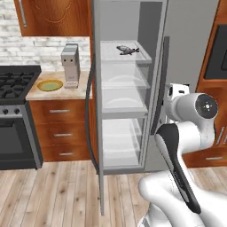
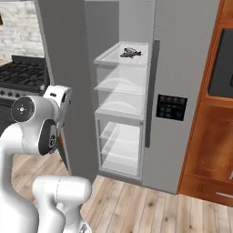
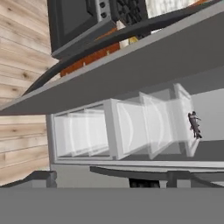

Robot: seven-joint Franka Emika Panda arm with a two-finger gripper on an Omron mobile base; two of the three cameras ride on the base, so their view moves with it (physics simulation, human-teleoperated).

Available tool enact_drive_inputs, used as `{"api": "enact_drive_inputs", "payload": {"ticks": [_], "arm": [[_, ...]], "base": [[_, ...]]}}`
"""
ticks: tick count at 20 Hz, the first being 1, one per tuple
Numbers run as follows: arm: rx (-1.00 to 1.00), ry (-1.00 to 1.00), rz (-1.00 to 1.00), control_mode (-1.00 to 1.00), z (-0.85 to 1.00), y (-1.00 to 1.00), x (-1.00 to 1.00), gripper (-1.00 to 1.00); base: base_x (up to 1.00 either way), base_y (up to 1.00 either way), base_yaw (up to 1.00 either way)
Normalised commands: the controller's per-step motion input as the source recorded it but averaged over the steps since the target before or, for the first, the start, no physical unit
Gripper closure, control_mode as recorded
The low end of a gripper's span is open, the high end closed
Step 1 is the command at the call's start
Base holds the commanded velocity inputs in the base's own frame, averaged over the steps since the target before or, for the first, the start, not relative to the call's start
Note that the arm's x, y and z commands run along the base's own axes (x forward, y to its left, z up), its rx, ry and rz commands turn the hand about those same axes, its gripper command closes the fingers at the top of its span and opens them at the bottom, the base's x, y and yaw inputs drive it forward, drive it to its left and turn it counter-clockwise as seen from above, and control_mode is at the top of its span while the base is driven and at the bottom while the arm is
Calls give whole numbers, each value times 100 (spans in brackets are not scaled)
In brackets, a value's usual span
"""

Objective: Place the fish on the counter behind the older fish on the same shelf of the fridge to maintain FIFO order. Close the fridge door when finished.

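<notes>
Fish [image 1: 127,50] lies on the top white shelf [image 1: 133,56] of the fridge [image 1: 126,88], in the upper middle of the left base view, a small dark silver shape near the shelf's right side. In the right base view the same fish [image 2: 130,53] sits at the upper middle of the frame, on the highest shelf [image 2: 116,57], with bare white shelves stacked below it. In the rolled hand view it appears at the right edge [image 3: 194,124], with the shelves running sideways across the middle.

Fridge door [image 1: 96,111] stands swung wide open, seen edge-on at the centre of the left base view, its long dark curved handle [image 1: 90,119] facing the drawers.

At the left of that frame the beige table [image 1: 57,91] carries a yellow-green plate [image 1: 49,85] with nothing visible on it, and a grey upright appliance [image 1: 70,65] just beside the plate. A black stove [image 1: 15,82] fills the far left.

The white arm [image 1: 186,146] rises in the lower right, folded back from the fridge. The pincer is apart, its fingers spread wide, holding nothing; two dark tips [image 3: 39,177] show at the bottom of the hand view.
</notes>
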Motion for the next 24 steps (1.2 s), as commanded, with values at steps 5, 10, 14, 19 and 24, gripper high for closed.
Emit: {"api": "enact_drive_inputs", "payload": {"ticks": [5,10,14,19,24], "arm": [[0,0,0,100,0,0,0,-100],[0,0,0,100,0,0,0,-100],[0,0,0,100,0,0,0,-100],[0,0,0,100,0,0,0,-100],[0,0,0,100,0,0,0,-100]], "base": [[-100,20,29],[-70,74,47],[-60,90,53],[-40,89,52],[12,73,19]]}}
